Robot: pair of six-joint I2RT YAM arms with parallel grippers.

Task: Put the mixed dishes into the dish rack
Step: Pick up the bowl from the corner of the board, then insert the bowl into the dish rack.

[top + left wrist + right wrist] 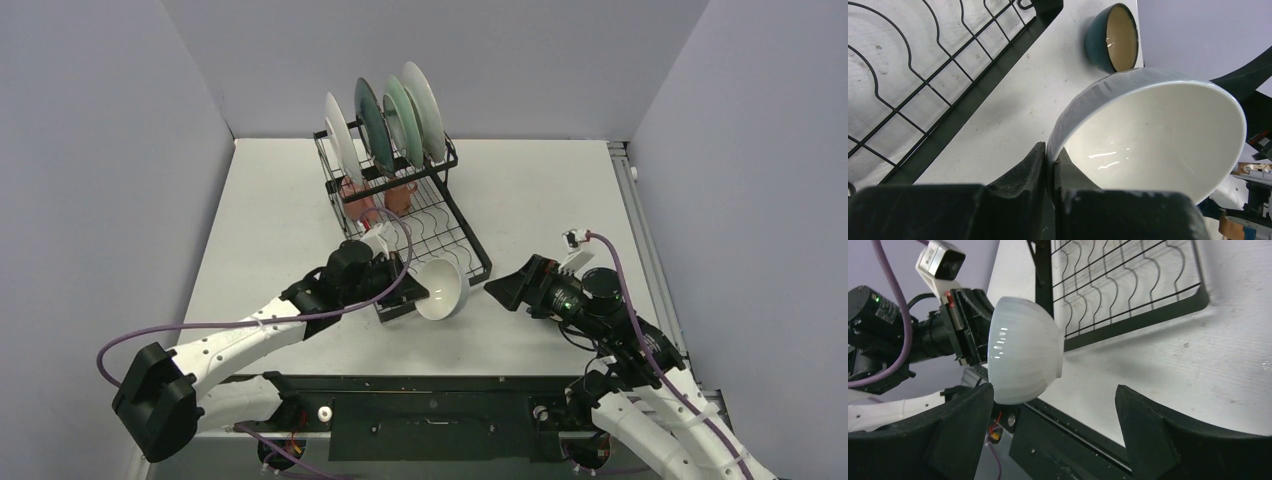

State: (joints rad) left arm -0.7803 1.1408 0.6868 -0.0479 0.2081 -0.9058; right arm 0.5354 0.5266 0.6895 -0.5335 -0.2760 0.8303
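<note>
The white bowl [443, 289] hangs tipped on its side over the rack's [480, 270] near end, and the left gripper [410, 292] pinches its rim. Further right, the right gripper [500, 290] is wide, holding nothing. Plates [388, 125] stand upright at the rack's far end.

1. This is looking like a robotics lab, set up as a small test cell
2. Plain lilac walls [100, 150] are boxing in a white table [560, 200] on three sides
3. A left arm [240, 335] and a right arm [650, 400] are sitting bolted to a black base [430, 410] at the near edge
4. Purple cables [200, 323] are looping off the arms, and a small camera [940, 260] is riding on a wrist
5. A rack [478, 258], plates [385, 125], mugs and bowls are showing as the only kitchenware
</note>
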